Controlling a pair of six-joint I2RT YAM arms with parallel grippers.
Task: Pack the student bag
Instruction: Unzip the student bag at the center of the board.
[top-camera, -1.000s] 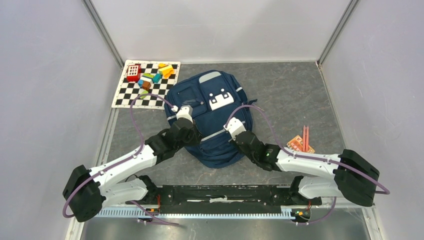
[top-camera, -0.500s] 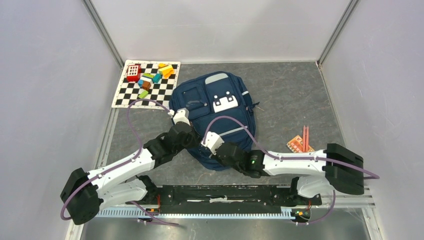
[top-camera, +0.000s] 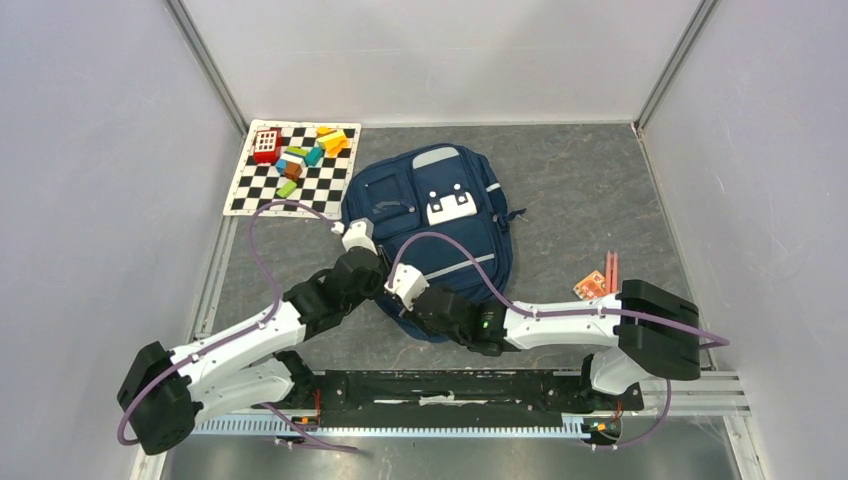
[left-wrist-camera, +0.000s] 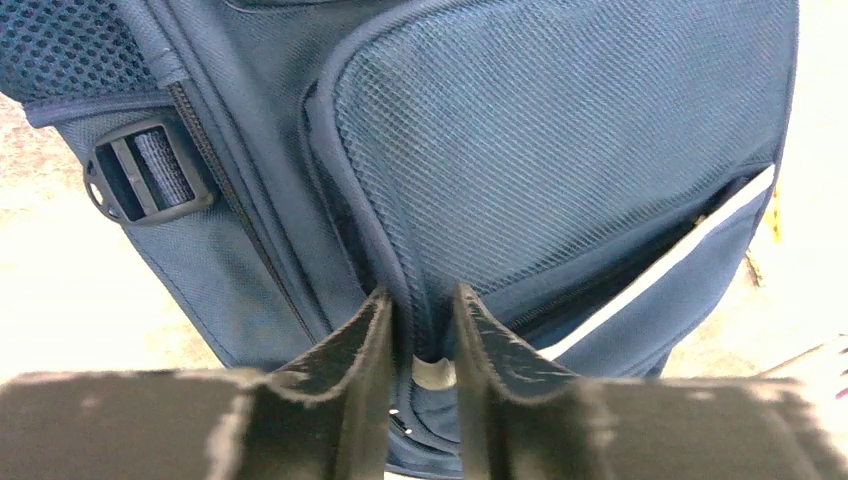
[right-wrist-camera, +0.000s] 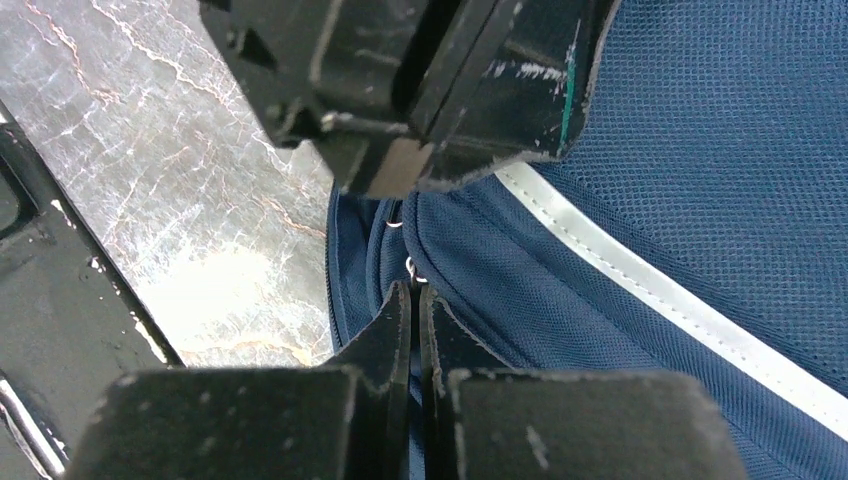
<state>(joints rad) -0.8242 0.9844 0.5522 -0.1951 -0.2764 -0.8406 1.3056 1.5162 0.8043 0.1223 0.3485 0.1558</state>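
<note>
The student bag (top-camera: 440, 215) is a navy backpack lying flat mid-table, front pockets and white buckle patch facing up. At its near left corner my left gripper (top-camera: 377, 289) is opening around a fold of fabric at the edge of the mesh pocket (left-wrist-camera: 560, 150); the left wrist view shows the cloth between the fingers (left-wrist-camera: 365, 335). My right gripper (top-camera: 397, 302) sits just beside it at the bag's near edge, shut (right-wrist-camera: 413, 292) on a zipper pull whose metal ring (right-wrist-camera: 411, 268) shows at the fingertips. The left gripper's body (right-wrist-camera: 440, 90) fills the top of the right wrist view.
A checkered mat (top-camera: 250, 195) at the back left carries several coloured blocks (top-camera: 305, 155) and a red toy (top-camera: 266, 145). Orange and pink items (top-camera: 598, 283) lie on the table to the right of the bag. A black rail (top-camera: 450, 385) runs along the near edge.
My right gripper has swept left along the bag's near edge, from its right side to the left corner. The bag has shifted slightly. My left gripper has barely moved.
</note>
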